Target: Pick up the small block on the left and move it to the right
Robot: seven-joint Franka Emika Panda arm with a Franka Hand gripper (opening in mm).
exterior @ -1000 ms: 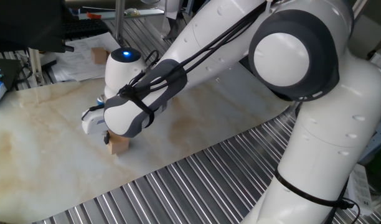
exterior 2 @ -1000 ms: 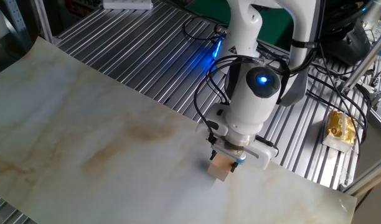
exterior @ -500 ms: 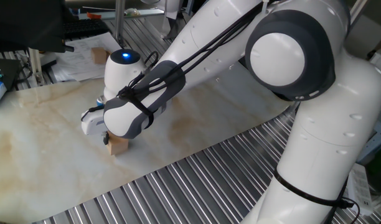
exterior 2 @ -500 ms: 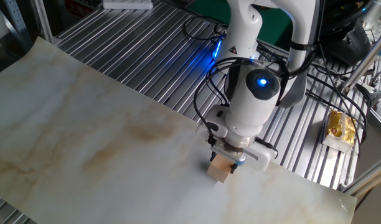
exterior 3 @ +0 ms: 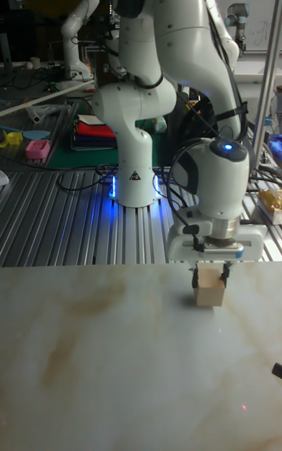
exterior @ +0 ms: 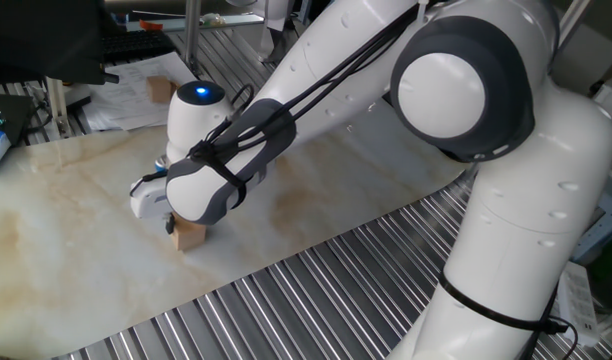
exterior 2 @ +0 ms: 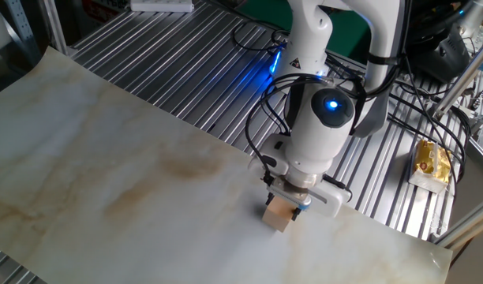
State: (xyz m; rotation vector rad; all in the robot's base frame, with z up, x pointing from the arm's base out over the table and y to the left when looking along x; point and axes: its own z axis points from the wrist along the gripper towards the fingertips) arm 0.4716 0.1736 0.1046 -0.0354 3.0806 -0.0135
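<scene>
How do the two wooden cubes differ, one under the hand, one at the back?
The light-tan wooden cube sits on the marble board; the other wooden cube lies on papers beyond it. The light-tan cube is between the hand's fingers; the other cube is untouched. Both are plain wood.

White arm reaches across marbled table [exterior: 76, 210] from rt. Gripper [exterior: 176, 222] low over small block [exterior: 190, 235], fingers mostly hidden behind wrist; block sits on table. Blue LED lit on wrist. 2nd brown cube [exterior: 160, 89] at back, well apart.
</scene>
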